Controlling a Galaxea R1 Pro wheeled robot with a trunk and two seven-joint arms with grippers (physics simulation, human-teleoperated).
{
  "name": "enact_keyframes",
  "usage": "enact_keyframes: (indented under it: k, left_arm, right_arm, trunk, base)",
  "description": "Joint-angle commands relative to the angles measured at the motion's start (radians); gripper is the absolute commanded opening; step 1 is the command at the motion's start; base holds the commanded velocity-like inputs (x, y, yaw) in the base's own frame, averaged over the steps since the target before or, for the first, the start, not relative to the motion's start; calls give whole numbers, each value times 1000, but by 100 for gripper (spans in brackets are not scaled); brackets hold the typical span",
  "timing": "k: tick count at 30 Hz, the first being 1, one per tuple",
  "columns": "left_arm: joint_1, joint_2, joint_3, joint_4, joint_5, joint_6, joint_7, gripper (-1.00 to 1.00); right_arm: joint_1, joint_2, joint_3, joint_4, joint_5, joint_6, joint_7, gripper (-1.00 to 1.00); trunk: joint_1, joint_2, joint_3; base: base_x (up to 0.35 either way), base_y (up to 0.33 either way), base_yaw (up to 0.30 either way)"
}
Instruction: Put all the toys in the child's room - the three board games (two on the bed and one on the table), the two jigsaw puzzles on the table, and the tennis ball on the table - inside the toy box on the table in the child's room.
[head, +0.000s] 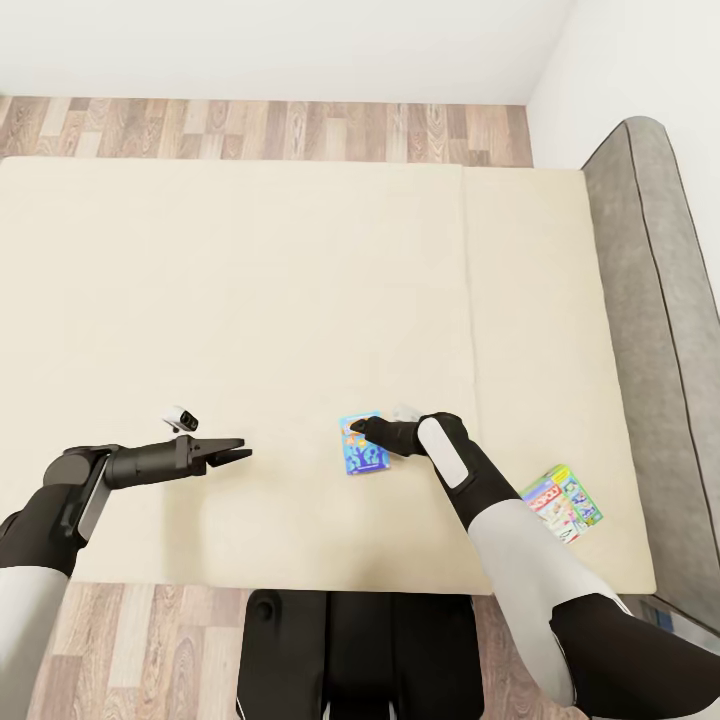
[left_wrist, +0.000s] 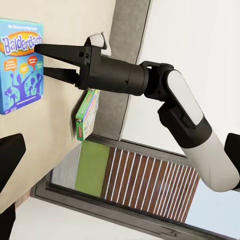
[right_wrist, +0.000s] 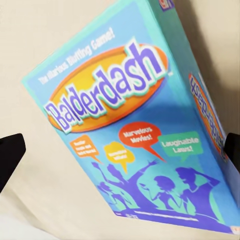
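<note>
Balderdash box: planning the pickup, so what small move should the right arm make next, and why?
Probably lower the right end effector and close. Its open fingers hover at the Balderdash box edge on the bed, gripping nothing.

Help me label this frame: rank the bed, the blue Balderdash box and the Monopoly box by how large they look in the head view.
1. bed, far the largest.
2-3. Monopoly box and Balderdash box: too close to rank, since the right gripper partly covers the latter.
</note>
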Motion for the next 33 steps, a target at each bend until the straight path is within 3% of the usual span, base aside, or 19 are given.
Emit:
enact_keyframes:
  k: [1,33]
  left_arm:
    - [0,0,0,0,0,11,-4,100]
    - [0,0,1,0,0,11,-4,100]
  right_arm:
    - [0,0,1,-1,-10,2,-10,100]
    - [0,0,2,-2,-10,3,-8,100]
  trunk:
    - [1,-2,-1]
    - [1,-2,-1]
  base:
    - [0,32,0]
    - [0,62,0]
